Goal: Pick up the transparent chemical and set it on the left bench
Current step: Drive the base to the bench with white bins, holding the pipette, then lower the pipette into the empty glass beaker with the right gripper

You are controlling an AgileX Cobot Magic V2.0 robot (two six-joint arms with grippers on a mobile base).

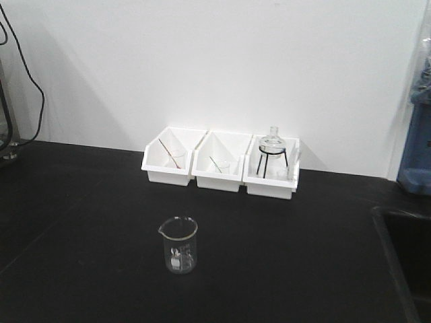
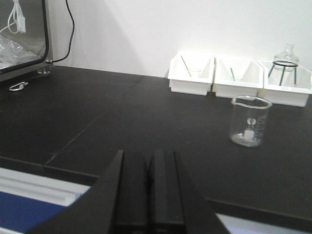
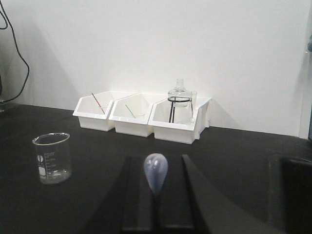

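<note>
dropper [image 3: 156, 174] sat clamped bulb-forward in the right gripper [image 3: 157, 159], right of the beaker [image 3: 52, 158], likely for laying on the bench [image 3: 234, 161]; left gripper [image 2: 147, 156] was closed, empty

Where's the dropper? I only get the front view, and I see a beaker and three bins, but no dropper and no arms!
Observer: The right gripper has it. In the right wrist view the dropper is pinched between the fingers, with its bulb showing.
Operator: What about the other gripper?
Observer: The left gripper is shut with nothing in it, by the front edge of the bench.
</note>
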